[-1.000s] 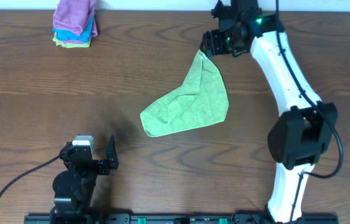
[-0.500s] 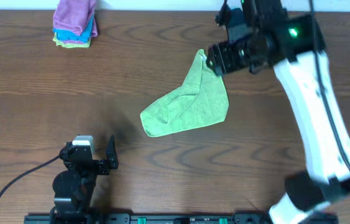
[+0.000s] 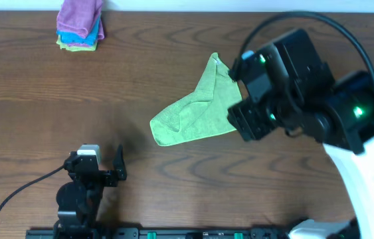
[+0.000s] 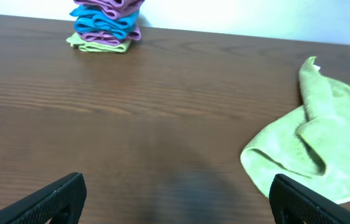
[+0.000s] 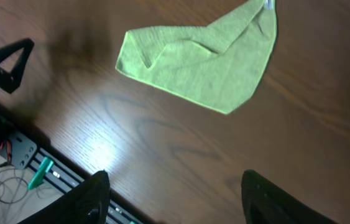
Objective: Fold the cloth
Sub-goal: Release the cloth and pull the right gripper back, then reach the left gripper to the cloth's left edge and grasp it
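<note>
The lime-green cloth (image 3: 196, 113) lies loosely bunched on the table's middle, folded over at its left end, with a white tag at its far upper corner. It shows at the right of the left wrist view (image 4: 314, 149) and at the top of the right wrist view (image 5: 206, 56). My right gripper (image 5: 178, 199) is open and empty, held high above the table over the cloth's right part; in the overhead view its arm (image 3: 286, 93) hides that part. My left gripper (image 4: 178, 199) is open and empty near the front left (image 3: 107, 169), apart from the cloth.
A stack of folded purple, blue and green cloths (image 3: 80, 26) sits at the far left edge; it also shows in the left wrist view (image 4: 106, 25). A rail with cables (image 5: 19, 155) runs along the table's front edge.
My right gripper has left the cloth's upper corner and moved up and toward the front, now over the cloth's right side. The cloth and left arm have not moved.
</note>
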{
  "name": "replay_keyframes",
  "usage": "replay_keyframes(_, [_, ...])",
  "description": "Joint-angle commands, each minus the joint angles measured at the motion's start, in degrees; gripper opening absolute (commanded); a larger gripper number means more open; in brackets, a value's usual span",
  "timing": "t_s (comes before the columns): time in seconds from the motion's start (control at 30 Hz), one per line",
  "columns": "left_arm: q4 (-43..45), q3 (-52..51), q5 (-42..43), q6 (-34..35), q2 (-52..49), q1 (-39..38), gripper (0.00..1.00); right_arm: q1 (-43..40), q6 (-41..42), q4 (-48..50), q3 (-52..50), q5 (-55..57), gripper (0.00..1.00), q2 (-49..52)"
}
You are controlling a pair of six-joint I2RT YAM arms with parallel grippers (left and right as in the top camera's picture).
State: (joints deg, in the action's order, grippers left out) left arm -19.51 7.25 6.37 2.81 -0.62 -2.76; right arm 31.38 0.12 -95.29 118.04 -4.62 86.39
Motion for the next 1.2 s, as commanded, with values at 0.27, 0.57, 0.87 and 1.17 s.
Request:
replay_keyframes(0.27, [-0.48, -1.14, 12.87, 19.19, 0.31, 0.15, 0.95, 0.63, 5.46, -0.52, -13.09, -1.84, 0.78, -14.95])
replay_keyframes(0.57, [0.31, -1.14, 18.16, 30.71, 0.31, 0.15, 0.95, 0.66, 10.40, -1.99, -13.64, -3.48, 0.98, -20.26])
replay_keyframes(0.87, [4.59, -1.18, 29.24, 26.69, 0.26, -0.09, 0.96, 0.63, 10.05, -1.99, -13.70, -5.95, 0.99, -21.27])
replay_keyframes(1.17, [15.21, -0.13, 20.90, 22.36, -9.88, -5.99, 0.96, 0.57, 7.93, 0.22, -13.70, 0.81, 0.99, -21.31])
